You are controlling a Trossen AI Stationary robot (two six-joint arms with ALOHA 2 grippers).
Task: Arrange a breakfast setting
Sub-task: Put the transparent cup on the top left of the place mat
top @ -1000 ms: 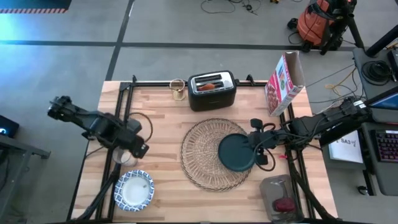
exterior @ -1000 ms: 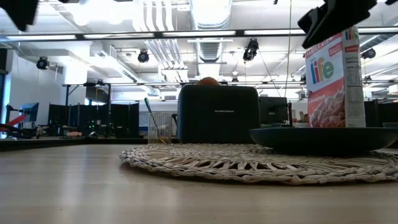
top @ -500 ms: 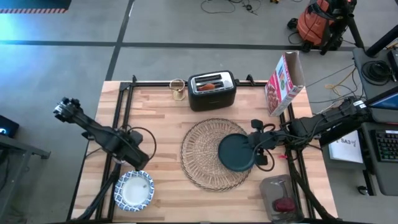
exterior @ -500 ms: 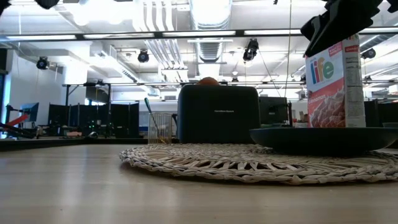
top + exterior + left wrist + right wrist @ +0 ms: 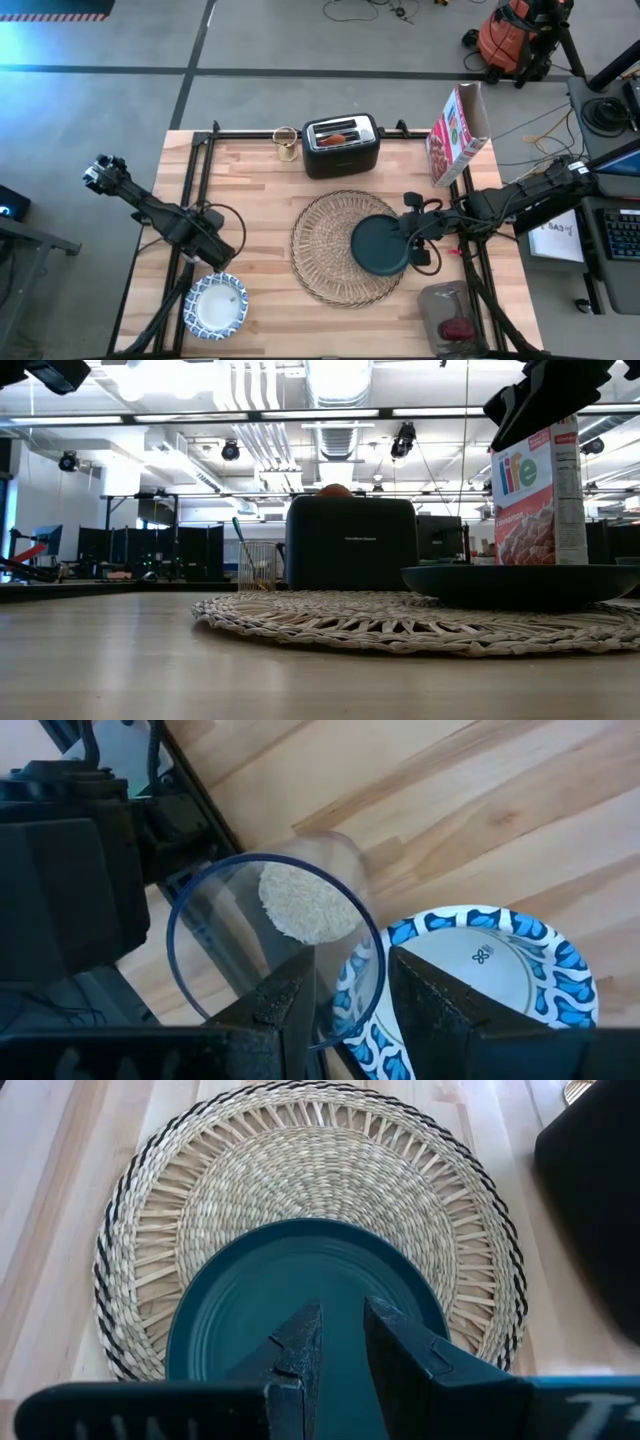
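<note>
Small clear glass point(image 5: 275, 950) is sitting upright between the left gripper point(image 5: 350, 995) fingers, which are closing partway around its wall, just beside the blue-and-white patterned bowl point(image 5: 216, 306). The straw placemat point(image 5: 335, 245) is lying well apart toward the right arm. Right gripper point(image 5: 340, 1342) is hovering above the dark teal plate point(image 5: 300, 1295) on the placemat.
</note>
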